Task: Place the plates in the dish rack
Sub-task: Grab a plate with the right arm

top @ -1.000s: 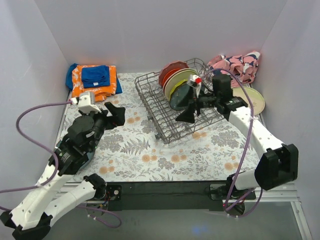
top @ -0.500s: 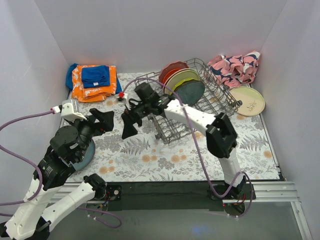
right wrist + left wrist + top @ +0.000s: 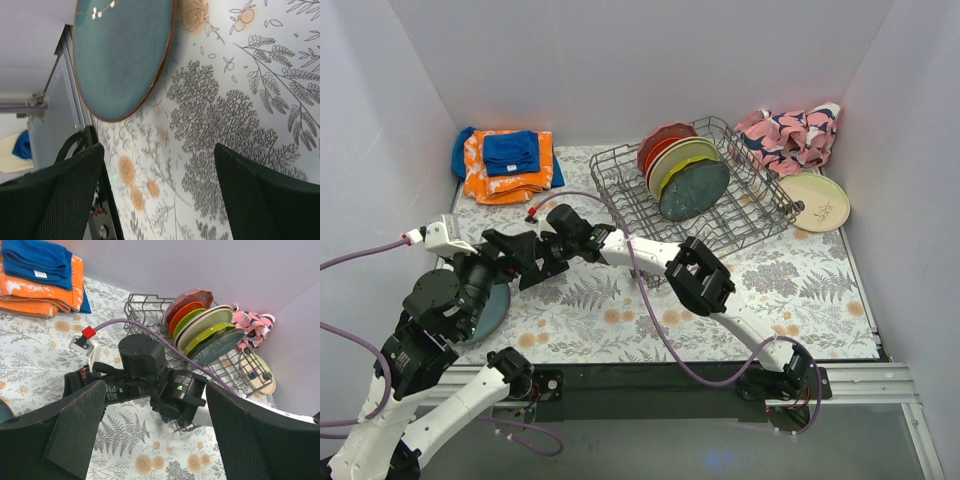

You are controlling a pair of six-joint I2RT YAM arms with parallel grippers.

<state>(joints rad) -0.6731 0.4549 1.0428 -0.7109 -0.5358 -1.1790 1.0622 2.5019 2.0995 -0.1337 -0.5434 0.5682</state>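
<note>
Near teal plate (image 3: 120, 55) | right gripper (image 3: 156, 150), jaws wide | came from dish rack (image 3: 755, 190)

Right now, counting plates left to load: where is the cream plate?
Top view, far right: cream plate lies flat beside the dish rack, near the pink cloth.

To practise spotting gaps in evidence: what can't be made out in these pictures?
- Flat-lying blue plate: top view, the left arm covers most of it; right wrist view, the top edge cuts it.
- Racked plates: top view, the front one hides those behind, so no sure count.
- Cream plate: left wrist view, the dish rack screens part.
</note>
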